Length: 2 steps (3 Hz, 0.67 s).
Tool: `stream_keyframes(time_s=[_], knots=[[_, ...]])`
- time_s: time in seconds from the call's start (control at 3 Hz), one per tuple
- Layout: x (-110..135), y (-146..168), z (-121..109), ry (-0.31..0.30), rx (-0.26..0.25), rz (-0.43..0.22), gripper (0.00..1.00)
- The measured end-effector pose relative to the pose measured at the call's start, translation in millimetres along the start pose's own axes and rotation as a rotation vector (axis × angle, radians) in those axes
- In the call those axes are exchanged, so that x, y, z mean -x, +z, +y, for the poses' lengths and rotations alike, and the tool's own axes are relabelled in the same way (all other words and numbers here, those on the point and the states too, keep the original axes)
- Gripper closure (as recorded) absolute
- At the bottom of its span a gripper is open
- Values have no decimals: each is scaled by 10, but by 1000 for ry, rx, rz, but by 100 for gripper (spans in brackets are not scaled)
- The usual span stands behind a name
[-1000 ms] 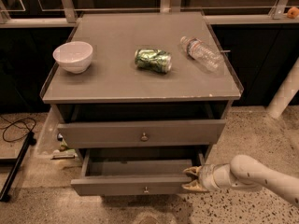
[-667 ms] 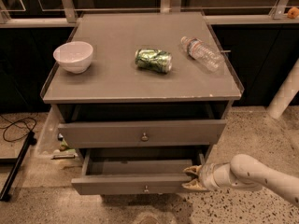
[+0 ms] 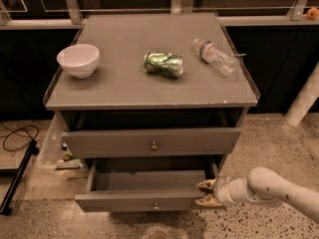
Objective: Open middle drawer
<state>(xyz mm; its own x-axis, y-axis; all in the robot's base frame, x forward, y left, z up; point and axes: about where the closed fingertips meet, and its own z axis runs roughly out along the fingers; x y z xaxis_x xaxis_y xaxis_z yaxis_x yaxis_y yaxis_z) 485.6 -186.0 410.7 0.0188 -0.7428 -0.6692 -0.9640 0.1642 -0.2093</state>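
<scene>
The middle drawer (image 3: 144,199) is pulled out of the grey cabinet. Its flat front carries a small round knob (image 3: 156,205), and its shallow grey box shows behind the front. My gripper (image 3: 203,193) reaches in from the right at the right end of that front. Its fingers (image 3: 205,184) are spread, one behind the front panel and one before it. The drawer above (image 3: 149,142), also with a knob, stands slightly out. The lowest drawer is hidden under the open one.
On the cabinet top (image 3: 124,83) stand a white bowl (image 3: 78,59), a crushed green can (image 3: 163,64) and a plastic bottle (image 3: 215,57) lying down. A black cable (image 3: 17,136) and stand lie on the floor at left. A white post (image 3: 304,103) stands at right.
</scene>
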Motion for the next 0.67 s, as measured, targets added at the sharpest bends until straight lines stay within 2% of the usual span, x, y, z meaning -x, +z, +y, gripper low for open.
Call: stream_keyframes(time_s=[0.67], knots=[[-25,104,-31,13,7,6,27]])
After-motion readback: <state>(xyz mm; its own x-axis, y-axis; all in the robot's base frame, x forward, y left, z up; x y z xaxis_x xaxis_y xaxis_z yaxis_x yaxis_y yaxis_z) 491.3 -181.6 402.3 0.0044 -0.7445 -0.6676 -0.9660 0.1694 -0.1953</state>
